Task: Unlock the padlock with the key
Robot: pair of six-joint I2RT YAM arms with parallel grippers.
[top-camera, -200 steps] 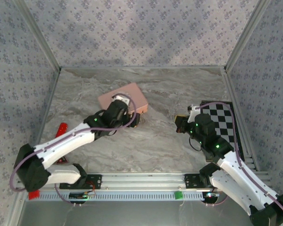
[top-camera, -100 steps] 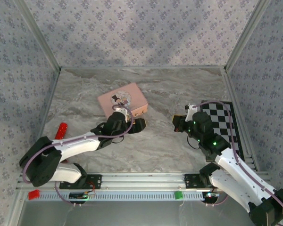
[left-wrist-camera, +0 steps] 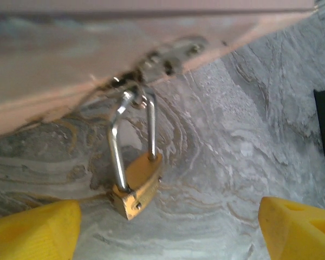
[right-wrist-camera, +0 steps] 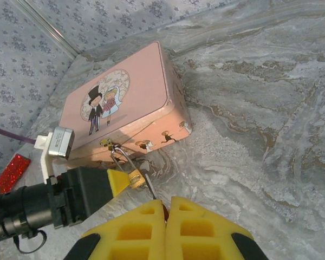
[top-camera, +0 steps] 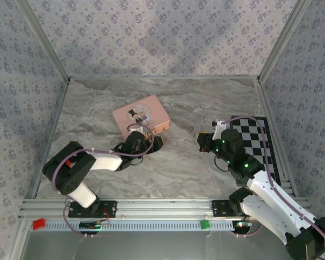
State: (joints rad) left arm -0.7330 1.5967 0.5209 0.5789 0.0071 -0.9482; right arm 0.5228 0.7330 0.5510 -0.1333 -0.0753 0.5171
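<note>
The small brass padlock [left-wrist-camera: 136, 184] hangs by its shackle from the clasp of the pink tin [top-camera: 141, 115] and rests tilted on the marble. My left gripper [left-wrist-camera: 168, 233] is open and low at the tin's front. One of its yellow fingertips [left-wrist-camera: 35, 230] is close to the lock's left, the other far to its right. My right gripper [right-wrist-camera: 167, 208] is shut on the key [right-wrist-camera: 150, 188]. The thin blade sticks out ahead of the pads. It points at the padlock [right-wrist-camera: 134, 179] and is still well away from it.
The pink tin [right-wrist-camera: 119, 103] lies closed with a cartoon couple on its lid. A red glittery bar [right-wrist-camera: 12, 172] lies far left. A black-and-white checkered mat [top-camera: 254, 135] lies at the right under my right arm. Patterned walls enclose the marble floor.
My left arm has folded down and its gripper has dropped from above the tin's edge to the table in front of it. The right gripper edged slightly left.
</note>
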